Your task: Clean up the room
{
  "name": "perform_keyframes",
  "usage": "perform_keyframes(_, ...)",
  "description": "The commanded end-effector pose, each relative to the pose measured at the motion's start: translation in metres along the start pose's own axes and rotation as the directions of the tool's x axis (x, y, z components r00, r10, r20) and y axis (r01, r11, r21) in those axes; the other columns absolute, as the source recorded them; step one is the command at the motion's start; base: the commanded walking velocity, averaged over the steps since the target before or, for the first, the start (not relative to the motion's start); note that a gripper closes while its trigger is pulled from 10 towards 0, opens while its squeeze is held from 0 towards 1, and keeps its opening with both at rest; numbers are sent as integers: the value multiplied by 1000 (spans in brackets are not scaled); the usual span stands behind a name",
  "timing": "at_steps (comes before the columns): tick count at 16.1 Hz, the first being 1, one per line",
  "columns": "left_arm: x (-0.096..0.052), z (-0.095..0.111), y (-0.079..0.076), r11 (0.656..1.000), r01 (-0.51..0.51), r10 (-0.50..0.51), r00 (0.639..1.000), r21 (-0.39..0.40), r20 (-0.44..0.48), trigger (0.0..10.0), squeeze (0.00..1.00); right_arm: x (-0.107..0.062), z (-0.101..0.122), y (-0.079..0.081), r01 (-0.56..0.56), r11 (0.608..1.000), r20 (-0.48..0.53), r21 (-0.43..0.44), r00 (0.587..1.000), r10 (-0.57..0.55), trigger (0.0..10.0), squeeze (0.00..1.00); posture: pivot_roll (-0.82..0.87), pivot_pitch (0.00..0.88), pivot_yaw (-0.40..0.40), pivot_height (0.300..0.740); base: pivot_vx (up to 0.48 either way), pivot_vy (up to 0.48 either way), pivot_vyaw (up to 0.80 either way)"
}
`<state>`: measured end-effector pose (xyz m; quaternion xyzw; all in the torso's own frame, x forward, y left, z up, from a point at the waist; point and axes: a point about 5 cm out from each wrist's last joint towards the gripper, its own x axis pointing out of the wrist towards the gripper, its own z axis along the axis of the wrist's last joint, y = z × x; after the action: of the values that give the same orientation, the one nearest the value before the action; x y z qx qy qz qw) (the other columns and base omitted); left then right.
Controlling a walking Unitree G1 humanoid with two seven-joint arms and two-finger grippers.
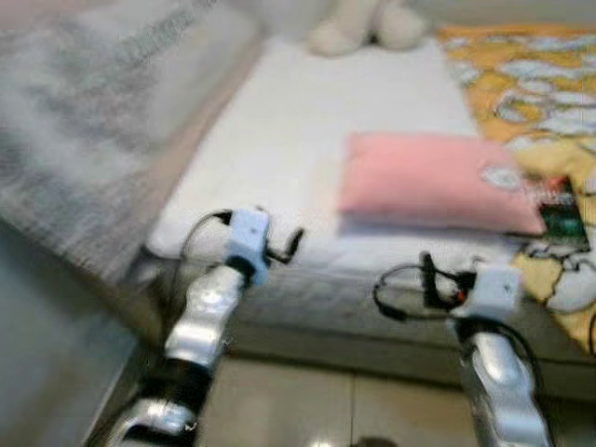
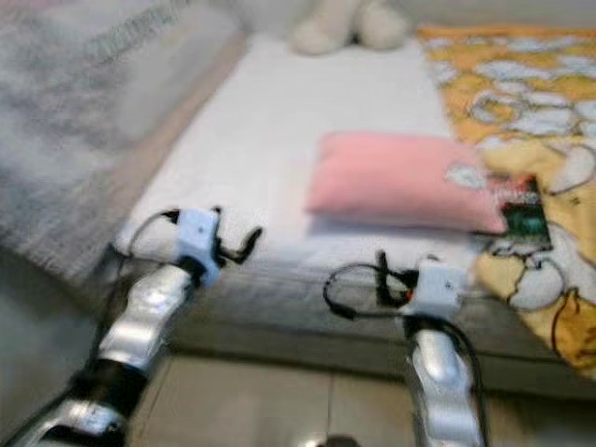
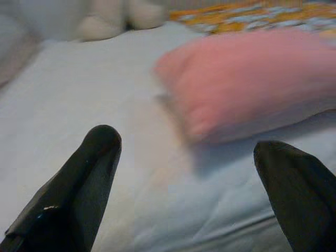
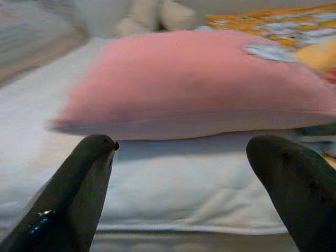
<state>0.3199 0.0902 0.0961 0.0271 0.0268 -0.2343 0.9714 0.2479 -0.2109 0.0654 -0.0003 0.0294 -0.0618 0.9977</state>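
The soft pink rectangular fabric pillow [image 1: 433, 182] lies on the white-sheeted bed [image 1: 279, 140] just beyond the left hand [image 3: 186, 178] and right hand [image 4: 181, 178], both spread and empty; it looks light and squashy, best pinched at its near edge.

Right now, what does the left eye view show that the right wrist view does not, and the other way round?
The left eye view alone shows both silver arms at the bed's edge, the tiled floor and the grey blanket on the robot's left. The right wrist view alone shows a close-up of the right gripper's fingers, spread wide before the pillow. Both show the pink pillow, the white sheet, the yellow patterned blanket and the cream plush toy.
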Motion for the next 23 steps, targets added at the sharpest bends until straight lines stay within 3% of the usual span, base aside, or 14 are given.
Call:
perform_keyframes(1,-2,0,10,1000,-15,15,1000,23,-3,10000,0,3,6,6,-19,1000,33,2,999,19,10000,0,-173,0,90,740,469,0,0)
perform_keyframes(6,3,8,-3,999,44,-45,998,30,43,10000,0,7,16,3,-12,1000,71,-8,997,12,10000,0,-187,0,92,740,452,0,0)
perform_keyframes(7,4,12,-7,998,58,-56,995,-19,83,10000,0,8,20,2,-9,1000,86,-15,996,10,10000,0,-189,0,91,740,424,0,0)
perform_keyframes(9,4,8,-3,996,9,-4,998,-87,58,10000,0,8,24,2,-17,999,94,-34,995,20,10000,0,-196,0,86,740,0,0,0)
perform_keyframes(10,3,0,4,977,-53,58,998,-207,18,10000,0,7,30,2,-36,998,103,-56,994,41,10000,0,-200,0,70,740,0,0,0)
perform_keyframes(12,-2,-13,13,962,-128,125,992,-241,-30,10000,0,8,37,0,-77,994,88,-74,993,83,10000,0,-211,0,14,740,0,0,0)
perform_keyframes(14,-7,-22,14,960,-180,173,984,-216,-50,10000,0,10,36,-13,-94,992,38,-89,995,97,10000,0,-197,0,-49,740,0,0,0)
perform_keyframes(16,-7,-16,5,968,-162,163,987,-194,-8,10000,0,12,36,-22,-85,994,12,-73,996,86,10000,0,-186,0,-74,740,0,-384,0)
perform_keyframes(19,-4,-8,-6,983,-96,104,994,-156,40,10000,0,16,39,-14,-84,995,20,-52,996,86,10000,0,-181,0,-60,740,0,-477,469)
perform_keyframes(23,-1,-4,-3,991,-59,65,997,-121,49,10000,0,14,37,-3,-86,996,38,-25,995,87,10000,0,-193,0,-9,740,0,-468,117)
